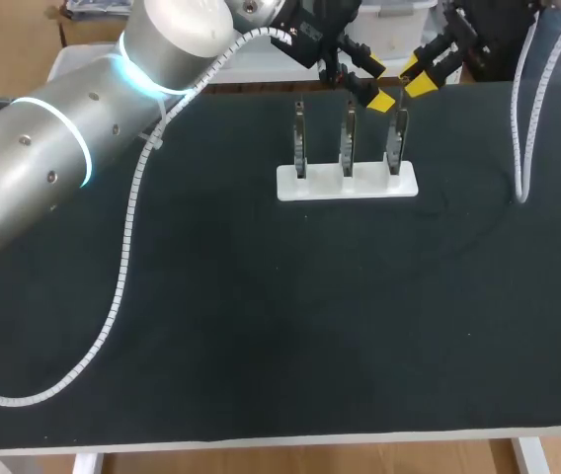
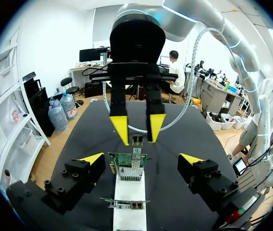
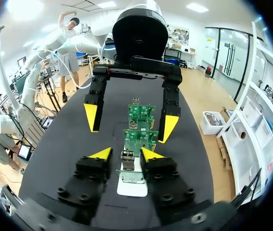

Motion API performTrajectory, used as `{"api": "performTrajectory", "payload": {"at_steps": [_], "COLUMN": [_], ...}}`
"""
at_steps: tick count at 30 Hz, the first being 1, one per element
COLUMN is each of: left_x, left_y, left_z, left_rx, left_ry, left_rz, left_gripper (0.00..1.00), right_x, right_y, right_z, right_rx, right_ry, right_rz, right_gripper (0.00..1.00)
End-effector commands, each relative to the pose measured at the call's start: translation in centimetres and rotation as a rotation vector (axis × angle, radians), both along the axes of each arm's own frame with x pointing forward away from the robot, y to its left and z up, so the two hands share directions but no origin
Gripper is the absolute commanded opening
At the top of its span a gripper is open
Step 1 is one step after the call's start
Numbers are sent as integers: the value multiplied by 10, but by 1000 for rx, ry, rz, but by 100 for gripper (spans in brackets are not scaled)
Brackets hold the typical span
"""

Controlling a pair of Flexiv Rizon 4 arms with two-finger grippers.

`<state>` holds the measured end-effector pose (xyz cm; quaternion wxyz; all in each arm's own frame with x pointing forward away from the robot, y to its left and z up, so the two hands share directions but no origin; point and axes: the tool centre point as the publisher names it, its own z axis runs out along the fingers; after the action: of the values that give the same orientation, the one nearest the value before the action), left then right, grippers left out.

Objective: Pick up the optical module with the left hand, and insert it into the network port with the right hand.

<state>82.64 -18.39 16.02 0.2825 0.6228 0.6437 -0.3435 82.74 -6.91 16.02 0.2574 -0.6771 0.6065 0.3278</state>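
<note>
Yellow-tipped L gripper (image 2: 142, 158) spread wide; R gripper (image 3: 127, 154) straddles optical module (image 2: 137, 141) on rightmost network card (image 1: 396, 143), upper centre; grip unclear.

1. The table (image 1: 261, 336) has a black mat over its whole top. A pale strip of edge shows along the near side, at 6 o'clock.
2. A white base (image 1: 348, 184) lies flat on the mat at about 12 o'clock from the middle, near the far edge, with its long side along that edge.
3. Three boards (image 1: 300, 148) stand upright in the base, in a row and apart.
4. A thin white cable (image 1: 523, 148) drops to the mat at 2 o'clock, well right of the base. Whether it touches is unclear.
5. A spiral-wrapped hose (image 1: 113, 308) trails across the mat from 10 to 8 o'clock and appears to rest on it near the corner.
</note>
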Motion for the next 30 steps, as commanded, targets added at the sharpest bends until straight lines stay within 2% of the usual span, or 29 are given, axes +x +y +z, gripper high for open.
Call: {"api": "performTrajectory", "payload": {"at_steps": [1, 15, 30], "left_x": [10, 10, 10], "left_y": [-4, -4, -4], "left_z": [1, 1, 1], "left_rx": [7, 7, 7], "left_ry": [31, 31, 31], "left_rz": [-38, -38, -38], "left_gripper": [100, 100, 100], "right_x": [8, 10, 5], "right_y": [1, -6, -27], "right_z": [1, 6, 18], "right_rx": [-13, -12, 21], "right_ry": [158, 147, 135], "right_rz": [181, 165, 100], "right_gripper": [100, 100, 100]}}
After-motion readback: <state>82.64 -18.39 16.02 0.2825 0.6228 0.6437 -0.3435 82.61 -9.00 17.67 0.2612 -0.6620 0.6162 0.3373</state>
